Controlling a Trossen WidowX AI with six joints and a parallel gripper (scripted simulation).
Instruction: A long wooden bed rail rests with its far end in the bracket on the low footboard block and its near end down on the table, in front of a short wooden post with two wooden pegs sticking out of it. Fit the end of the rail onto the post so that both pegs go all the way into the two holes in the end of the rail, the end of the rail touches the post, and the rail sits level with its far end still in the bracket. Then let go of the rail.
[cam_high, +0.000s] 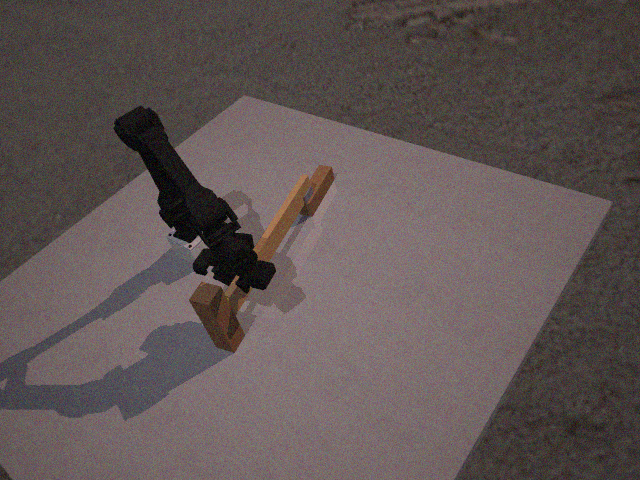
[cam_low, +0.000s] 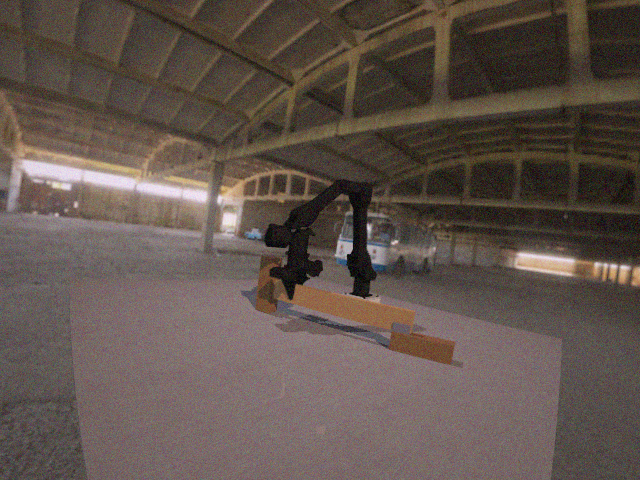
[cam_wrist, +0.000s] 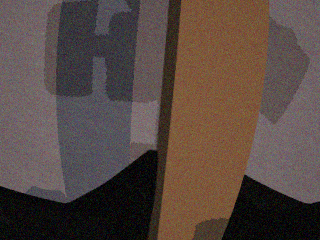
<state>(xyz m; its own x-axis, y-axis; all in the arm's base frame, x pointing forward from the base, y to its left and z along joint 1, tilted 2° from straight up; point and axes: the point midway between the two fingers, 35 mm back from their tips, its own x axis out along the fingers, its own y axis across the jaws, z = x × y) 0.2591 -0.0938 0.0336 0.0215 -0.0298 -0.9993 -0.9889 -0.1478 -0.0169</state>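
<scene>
The long wooden rail (cam_high: 284, 222) (cam_low: 351, 307) (cam_wrist: 215, 100) is held up off the table and looks about level. Its far end sits at the grey bracket (cam_high: 308, 196) (cam_low: 401, 328) on the low footboard block (cam_high: 323, 190) (cam_low: 429, 348). Its near end is close to the upright wooden post (cam_high: 205, 310) (cam_low: 266, 305). The pegs and holes are hidden, and I cannot tell whether the rail touches the post. My gripper (cam_high: 245, 287) (cam_low: 291, 295) (cam_wrist: 176, 160) points down and is shut on the rail near its post end, with one finger on each side.
The arm's white base plate (cam_high: 184, 240) (cam_low: 374, 298) stands on the table (cam_high: 403, 289) (cam_low: 320, 403) beside the rail. The post stands very near the gripper. Shadows of the arm and rail fall on the table.
</scene>
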